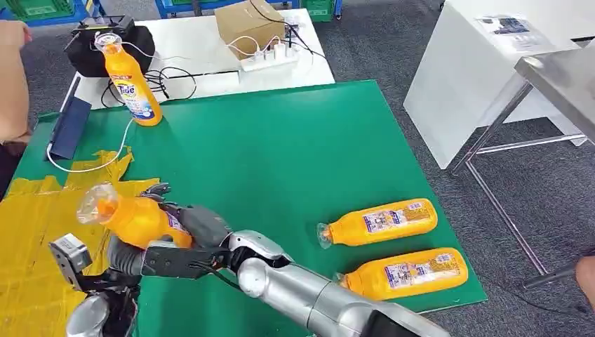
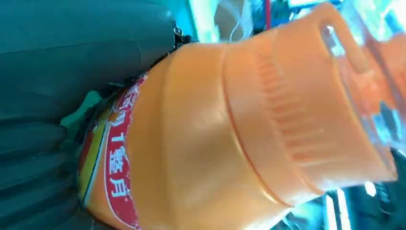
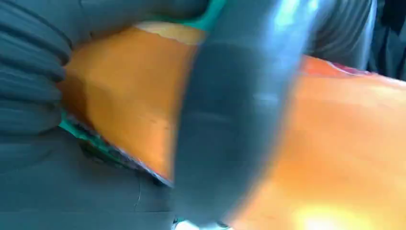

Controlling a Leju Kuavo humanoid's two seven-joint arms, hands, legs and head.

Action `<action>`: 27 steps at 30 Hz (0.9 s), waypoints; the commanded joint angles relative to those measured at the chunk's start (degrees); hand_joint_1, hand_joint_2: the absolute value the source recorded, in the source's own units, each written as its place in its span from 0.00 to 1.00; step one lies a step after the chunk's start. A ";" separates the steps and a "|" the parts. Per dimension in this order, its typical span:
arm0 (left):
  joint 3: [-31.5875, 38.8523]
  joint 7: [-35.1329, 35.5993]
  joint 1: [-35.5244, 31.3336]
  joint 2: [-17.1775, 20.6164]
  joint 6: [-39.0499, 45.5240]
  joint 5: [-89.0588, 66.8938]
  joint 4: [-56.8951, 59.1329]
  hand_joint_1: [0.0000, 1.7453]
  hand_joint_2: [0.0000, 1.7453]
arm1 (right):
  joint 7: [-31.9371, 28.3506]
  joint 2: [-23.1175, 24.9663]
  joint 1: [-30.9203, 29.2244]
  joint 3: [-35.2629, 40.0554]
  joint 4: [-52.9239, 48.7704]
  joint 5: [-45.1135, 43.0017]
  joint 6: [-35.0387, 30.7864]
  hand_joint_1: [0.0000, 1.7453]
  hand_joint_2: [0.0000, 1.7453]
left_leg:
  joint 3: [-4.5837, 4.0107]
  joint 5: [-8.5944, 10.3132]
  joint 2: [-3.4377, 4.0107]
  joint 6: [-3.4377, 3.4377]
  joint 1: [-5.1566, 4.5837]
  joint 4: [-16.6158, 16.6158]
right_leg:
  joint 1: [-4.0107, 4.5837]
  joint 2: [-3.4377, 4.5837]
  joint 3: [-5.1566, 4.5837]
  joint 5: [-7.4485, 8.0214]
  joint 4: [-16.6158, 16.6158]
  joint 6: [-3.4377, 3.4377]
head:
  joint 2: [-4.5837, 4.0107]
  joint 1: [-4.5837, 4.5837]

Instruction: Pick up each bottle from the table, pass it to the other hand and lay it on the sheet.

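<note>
An orange bottle (image 1: 137,219) with a clear cap hangs tilted over the edge of the yellow sheet (image 1: 35,232), cap toward the sheet. My right hand (image 1: 198,225) rests open against its body from the right; its thick thumb (image 3: 234,110) wraps across the orange bottle (image 3: 344,158). My left hand (image 1: 151,261) lies under the bottle and closes on it; the orange bottle (image 2: 215,134) sits in its palm. Two more orange bottles (image 1: 382,222) (image 1: 407,272) lie on the green mat (image 1: 281,140) at the right. A fourth bottle (image 1: 132,84) stands upright at the far left.
A person's arm (image 1: 10,84) reaches in at the left edge, and a person's hand (image 1: 586,277) shows at the right edge. A cardboard box (image 1: 247,27), power strip (image 1: 270,57), black bag (image 1: 95,53) and cables sit behind the mat. A white table (image 1: 484,77) stands at the right.
</note>
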 commanded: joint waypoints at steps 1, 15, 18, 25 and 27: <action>4.11 -5.55 0.57 -1.98 20.15 -22.36 -10.67 1.00 1.00 | 1.74 -10.72 6.46 -13.33 -14.59 6.48 -0.78 0.00 1.00 | 0.22 -0.06 -0.72 0.24 0.05 0.00 | 0.03 -0.27 0.41 -0.16 -0.07 -0.05 | 0.00 0.00; 6.28 -6.19 4.30 -1.65 36.71 -39.01 -10.11 1.00 1.00 | 0.74 -18.21 19.01 -25.36 -32.18 12.78 0.77 0.00 1.00 | 0.08 -0.07 -0.78 0.18 -0.04 -0.04 | -0.08 -0.36 0.32 -0.13 -0.03 -0.05 | 0.00 -0.02; 4.38 -0.33 5.01 -0.48 49.04 -56.10 -8.71 1.00 1.00 | 0.68 -20.26 19.48 -25.41 -34.68 12.80 0.75 0.00 1.00 | 0.02 -0.04 -0.73 0.16 -0.04 -0.04 | -0.08 -0.37 0.27 -0.10 -0.04 -0.03 | 0.00 -0.02; 1.30 16.40 0.39 6.18 59.12 -82.87 11.07 1.00 1.00 | -4.95 -26.65 20.41 -25.57 -43.78 17.11 -1.24 0.00 1.00 | 0.10 0.03 -0.80 0.14 -0.15 -0.15 | -0.18 -0.47 0.32 -0.09 -0.07 -0.02 | 0.00 -0.02; 0.21 20.59 -0.99 8.59 56.99 -88.84 16.64 1.00 1.00 | -9.72 -26.93 21.35 -27.29 -45.27 11.58 -0.37 0.00 1.00 | 0.11 0.00 -0.78 0.14 -0.10 -0.12 | -0.13 -0.41 0.33 -0.09 -0.08 -0.05 | 0.00 -0.02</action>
